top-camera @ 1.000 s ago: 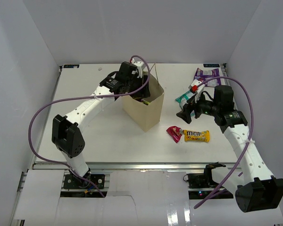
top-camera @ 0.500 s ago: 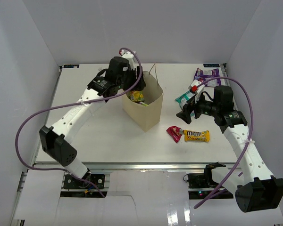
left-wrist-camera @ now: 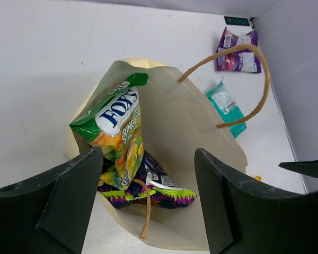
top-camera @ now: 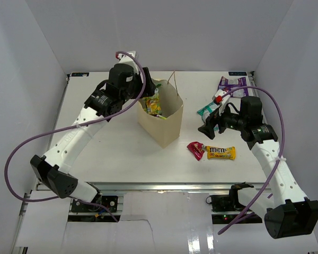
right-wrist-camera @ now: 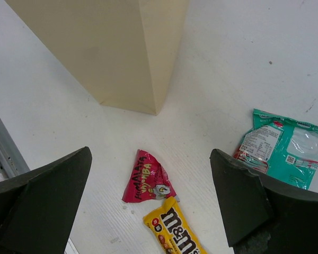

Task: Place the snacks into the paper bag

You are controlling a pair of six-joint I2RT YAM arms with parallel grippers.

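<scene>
White table (top-camera: pixel 116 153): paper bag (top-camera: pixel 167 127) upright, red-pink packet (top-camera: pixel 195 150) beside M&M's (top-camera: pixel 221 153); left pincer (left-wrist-camera: pixel 147 154), right pincer (right-wrist-camera: pixel 151 153) wide.

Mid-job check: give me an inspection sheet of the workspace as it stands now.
Surface: white table.
Job's things: paper bag upright, open; green-yellow packet and dark blue packet inside; red-pink packet, M&M's packet, teal packet and purple-white packet on the table to its right.
Clutter: small dark label at far edge.
Grippers: left gripper open, empty, above bag mouth; right gripper open, empty, above red-pink packet.
Cables: a purple cable loops off each arm.
Surroundings: white walls on three sides.
</scene>
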